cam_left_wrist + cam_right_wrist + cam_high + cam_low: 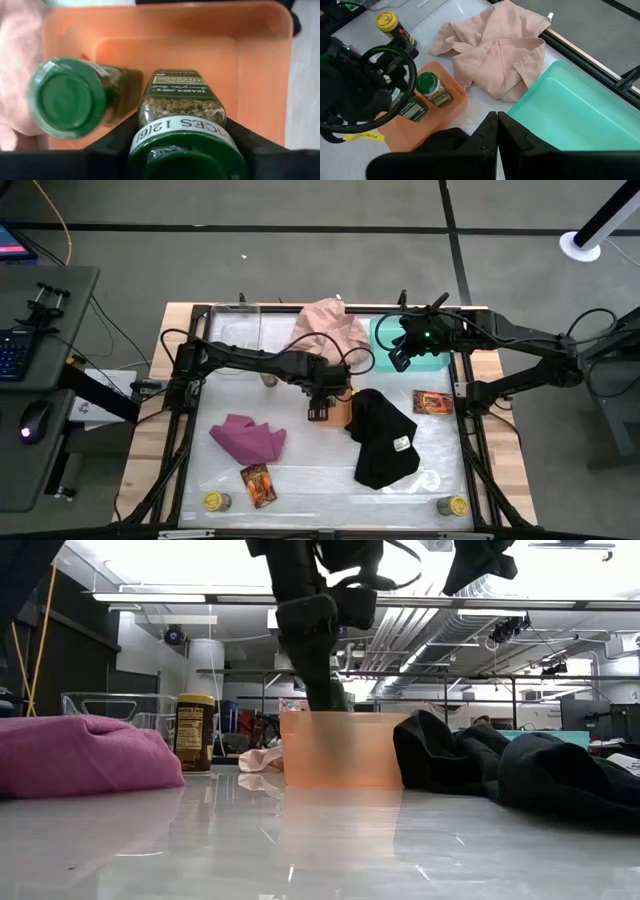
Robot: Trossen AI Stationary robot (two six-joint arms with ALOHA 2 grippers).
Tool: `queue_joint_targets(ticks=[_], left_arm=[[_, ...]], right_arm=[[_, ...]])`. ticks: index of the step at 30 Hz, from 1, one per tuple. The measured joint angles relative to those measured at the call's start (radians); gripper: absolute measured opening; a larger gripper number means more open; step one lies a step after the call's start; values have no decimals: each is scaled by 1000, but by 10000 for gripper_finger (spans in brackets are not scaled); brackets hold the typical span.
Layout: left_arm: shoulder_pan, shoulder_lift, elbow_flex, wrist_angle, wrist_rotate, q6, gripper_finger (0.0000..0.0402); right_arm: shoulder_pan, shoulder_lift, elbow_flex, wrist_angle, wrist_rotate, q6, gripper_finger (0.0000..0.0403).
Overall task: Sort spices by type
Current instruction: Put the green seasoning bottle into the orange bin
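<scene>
Left wrist view, left tool [182,150] opening over green-lidded "Trader Joe's" jar [181,107], probably oregano, right tool [497,131] together

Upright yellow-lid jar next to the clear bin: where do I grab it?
Take the jar across its round body just under the yellow lid, coming straight down from above. It stands upright, with its sides free; the clear bin close beside it would likely crowd a sideways approach.

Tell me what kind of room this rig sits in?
Probably a robotics lab or workshop: the low view shows exposed ceiling ducts and strip lights, and the high view shows a desk with keyboard and mouse beside the table.
</scene>
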Motion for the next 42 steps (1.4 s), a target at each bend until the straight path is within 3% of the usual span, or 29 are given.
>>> queue_joint_targets(ticks=[4, 7, 16, 24, 27, 29, 34, 38, 42], left_arm=[[0, 0, 0, 22, -3, 1, 254], [-2, 0, 0, 18, -1, 24, 274], [5, -12, 31, -13, 0, 38, 273], [47, -122, 95, -118, -44, 41, 253], [56, -194, 72, -126, -40, -18, 229], [52, -232, 26, -101, 3, -62, 190], [-14, -282, -178, 65, 90, -187, 27], [-79, -286, -348, 289, 116, -322, 11], [-117, -287, -440, 474, 102, -422, 3]], right_arm=[[0, 0, 0, 0, 0, 0, 0], [0, 0, 0, 0, 0, -1, 0], [0, 0, 0, 0, 0, -4, 0], [0, 0, 0, 1, 0, -9, 0], [0, 0, 0, -1, 0, -9, 0], [0, 0, 0, -3, 0, -10, 0], [0, 0, 0, -5, 0, -11, 0], [0, 0, 0, -10, 0, -10, 0], [0, 0, 0, -12, 0, -8, 0]])
